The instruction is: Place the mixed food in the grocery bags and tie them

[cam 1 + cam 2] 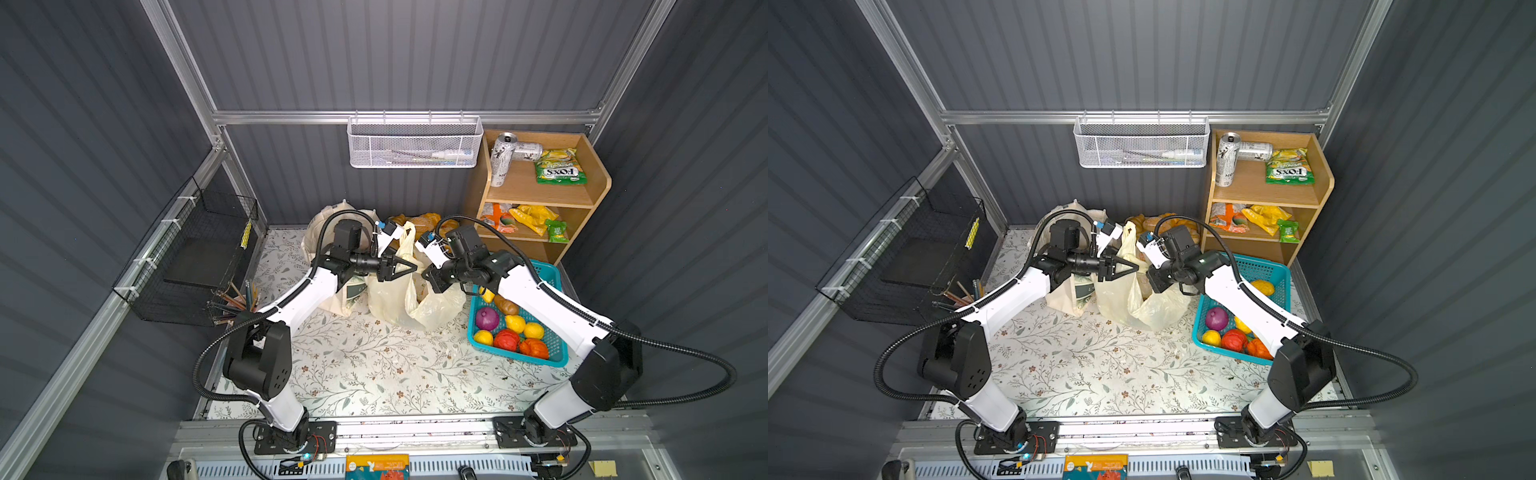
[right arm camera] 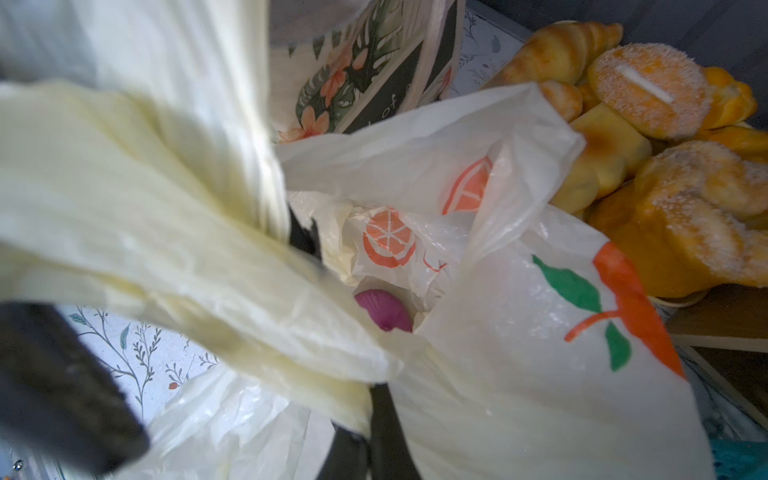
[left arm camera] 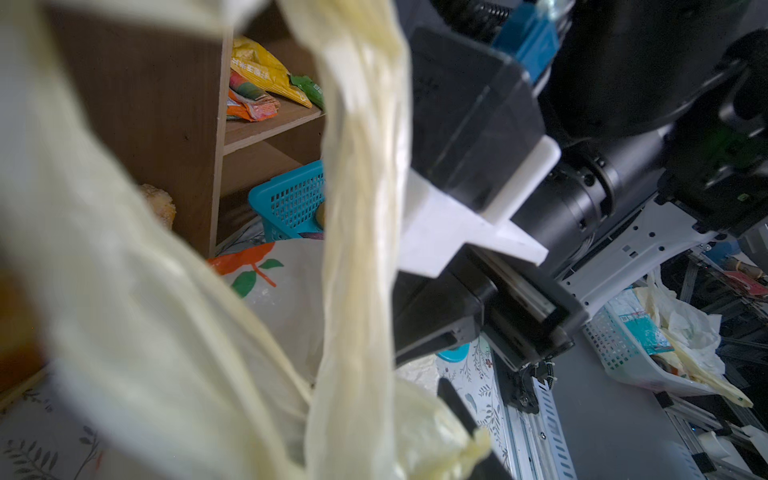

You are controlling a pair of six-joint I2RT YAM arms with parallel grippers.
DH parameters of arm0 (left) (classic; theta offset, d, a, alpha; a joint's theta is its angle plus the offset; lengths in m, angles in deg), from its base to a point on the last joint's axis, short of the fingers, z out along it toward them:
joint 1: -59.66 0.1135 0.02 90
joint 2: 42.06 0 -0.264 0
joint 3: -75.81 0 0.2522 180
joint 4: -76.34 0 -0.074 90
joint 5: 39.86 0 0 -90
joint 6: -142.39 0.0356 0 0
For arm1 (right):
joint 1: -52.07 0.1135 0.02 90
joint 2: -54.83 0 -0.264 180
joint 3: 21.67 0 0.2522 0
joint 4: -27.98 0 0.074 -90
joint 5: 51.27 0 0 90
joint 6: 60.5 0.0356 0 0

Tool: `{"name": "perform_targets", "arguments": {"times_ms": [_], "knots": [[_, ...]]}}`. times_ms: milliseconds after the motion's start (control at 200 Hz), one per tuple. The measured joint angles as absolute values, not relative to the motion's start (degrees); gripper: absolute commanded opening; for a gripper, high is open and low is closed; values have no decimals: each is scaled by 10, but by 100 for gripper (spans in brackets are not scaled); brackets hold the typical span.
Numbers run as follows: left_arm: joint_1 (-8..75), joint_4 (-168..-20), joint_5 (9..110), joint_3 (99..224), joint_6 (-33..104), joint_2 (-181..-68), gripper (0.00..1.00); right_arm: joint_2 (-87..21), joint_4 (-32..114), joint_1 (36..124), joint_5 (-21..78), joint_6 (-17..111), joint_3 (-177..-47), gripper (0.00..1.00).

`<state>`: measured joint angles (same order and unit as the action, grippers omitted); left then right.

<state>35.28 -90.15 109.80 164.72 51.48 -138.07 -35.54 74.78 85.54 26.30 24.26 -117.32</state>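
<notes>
The cream plastic grocery bag [image 1: 390,301] [image 1: 1121,301] stands mid-table, against the canvas tote [image 1: 353,291] [image 2: 374,70]. One of its loop handles [image 1: 409,239] [image 3: 357,208] rises between the two wrists. My left gripper [image 1: 409,268] [image 1: 1131,267] hovers over the bag's mouth and is open. That handle runs loosely past its one visible finger [image 3: 457,409]; plastic hides the other finger. My right gripper [image 1: 430,289] [image 2: 376,428] is shut, pinching a bunched handle at the bag's right side. A purple onion [image 2: 384,309] lies inside the bag, whose wall shows orange-fruit prints [image 2: 540,299].
A turquoise basket [image 1: 555,280] at the right holds another purple onion [image 1: 487,318], lemons and red toy produce. Toy bread [image 1: 419,220] [image 2: 648,95] is piled behind the bag. A wooden shelf [image 1: 540,195] with cans and packets stands at the back right. A black wire basket [image 1: 195,257] hangs on the left wall.
</notes>
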Motion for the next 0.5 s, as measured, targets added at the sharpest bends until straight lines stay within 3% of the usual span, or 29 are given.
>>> {"name": "perform_targets", "arguments": {"times_ms": [210, 500], "knots": [[354, -915, 1095, 1640, 521, -1376, 0, -355, 748, 855, 272, 240, -1173, 0], [354, -926, 1107, 1640, 519, -1376, 0, -325, 710, 834, 264, 279, -1150, 0]]}}
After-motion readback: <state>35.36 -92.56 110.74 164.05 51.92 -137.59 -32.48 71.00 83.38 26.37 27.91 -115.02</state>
